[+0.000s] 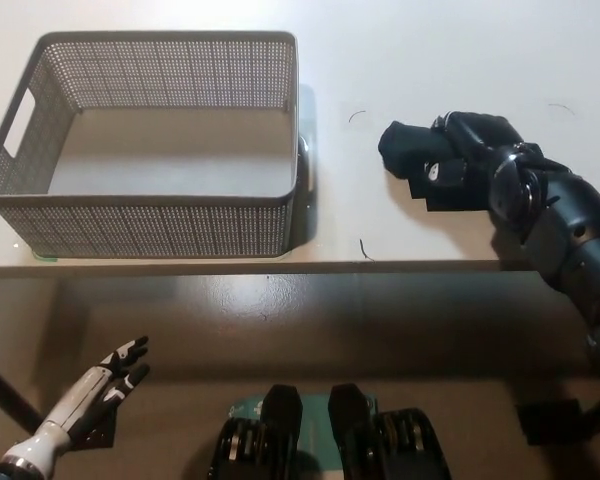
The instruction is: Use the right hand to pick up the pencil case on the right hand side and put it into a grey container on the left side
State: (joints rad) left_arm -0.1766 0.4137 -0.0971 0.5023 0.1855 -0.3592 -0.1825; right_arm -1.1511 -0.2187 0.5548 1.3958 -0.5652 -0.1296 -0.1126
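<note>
A black pencil case (404,148) lies on the white table (420,60), right of the grey mesh container (155,150). My black right hand (462,162) is wrapped over the case's right part, fingers closed around it; only the case's left end shows. The container stands at the table's left and holds nothing. My white left hand (105,383) hangs low at the lower left, below the table edge, fingers spread and holding nothing.
The table's front edge (280,266) runs across the middle of the view. A small dark scrap (363,247) lies near that edge between container and case. Bare tabletop separates the container's right wall from the case.
</note>
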